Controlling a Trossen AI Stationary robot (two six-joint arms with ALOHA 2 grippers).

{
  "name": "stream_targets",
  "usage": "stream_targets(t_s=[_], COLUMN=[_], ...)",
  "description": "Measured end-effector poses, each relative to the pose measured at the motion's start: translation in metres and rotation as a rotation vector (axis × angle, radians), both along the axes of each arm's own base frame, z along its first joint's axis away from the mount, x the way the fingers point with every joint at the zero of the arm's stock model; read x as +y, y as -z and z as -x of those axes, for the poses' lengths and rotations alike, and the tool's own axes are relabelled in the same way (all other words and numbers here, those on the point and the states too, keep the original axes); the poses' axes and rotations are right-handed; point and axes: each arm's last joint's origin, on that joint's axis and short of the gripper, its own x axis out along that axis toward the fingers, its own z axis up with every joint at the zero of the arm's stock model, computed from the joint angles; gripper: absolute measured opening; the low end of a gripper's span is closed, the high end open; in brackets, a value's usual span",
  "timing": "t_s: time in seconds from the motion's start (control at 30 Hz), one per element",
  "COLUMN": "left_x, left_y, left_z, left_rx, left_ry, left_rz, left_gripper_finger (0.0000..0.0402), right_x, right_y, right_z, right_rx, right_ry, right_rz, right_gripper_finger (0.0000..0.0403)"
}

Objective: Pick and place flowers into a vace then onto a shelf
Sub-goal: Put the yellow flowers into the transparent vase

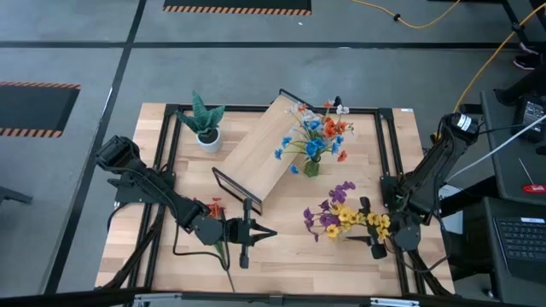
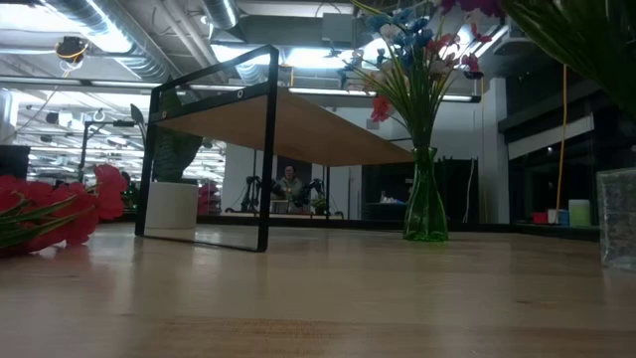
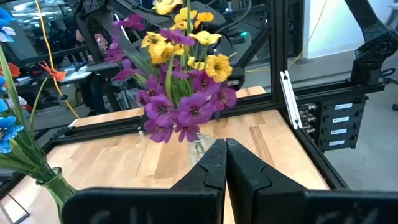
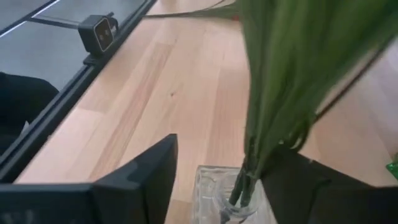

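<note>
The right hand [image 1: 378, 247] sits at the front right of the bench [image 1: 281, 247], its fingers [image 4: 140, 177] apart on either side of a small clear glass vase [image 4: 227, 199]. In the right wrist view the glass stands between the two dark fingers, though whether they press on it cannot be told. A bunch of purple and yellow flowers [image 1: 341, 215] stands in that glass, its green stems [image 4: 280, 99] rising out of the mouth and leaning a little.

The left hand [image 1: 256, 232] is held high at the front of the bench, left of the middle, its fingers [image 3: 214, 168] pressed together with nothing seen between them, pointing toward the purple and yellow bunch. Just beside this arm lies a sprig of red flowers [image 1: 215, 207] on the bench top, its thin stem running toward the front edge.

Farther back, the shelf [image 1: 266, 149] stands on its black legs, set at a slant across the middle of the bench. Close against its right side stands the green vase [image 1: 311, 166], upright on the bench, holding blue, red and orange flowers [image 1: 320, 132] that fan out above it. At the back left corner, well apart from both hands, a spiky green plant in a white pot [image 1: 207, 136] stands near the shelf's far end.
</note>
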Motion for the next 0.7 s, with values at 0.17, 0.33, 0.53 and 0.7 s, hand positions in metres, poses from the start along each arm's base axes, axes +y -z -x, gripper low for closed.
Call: stream_targets(t_s=[0.17,0.33,0.53,0.7], left_x=[0.000,0.000,0.000,0.000], left_y=[0.000,0.000,0.000,0.000], left_z=[0.000,0.000,0.000,0.000], left_rx=[0.000,0.000,0.000,0.000], left_ry=[0.000,0.000,0.000,0.000], left_rz=[0.000,0.000,-0.001,0.000], left_gripper_finger=[0.0001,0.0001,0.0001,0.0001], right_x=[0.001,0.001,0.006,0.011], right_y=[0.003,0.004,0.008,0.007], right_z=[-0.001,-0.001,-0.010,-0.022], right_rx=[0.000,0.007,-0.013,-0.083], right_ry=[0.023,0.047,0.069,0.040], right_rz=[0.009,-0.029,-0.030,0.021], right_gripper_finger=[0.0251,0.0264,0.0266,0.0266])
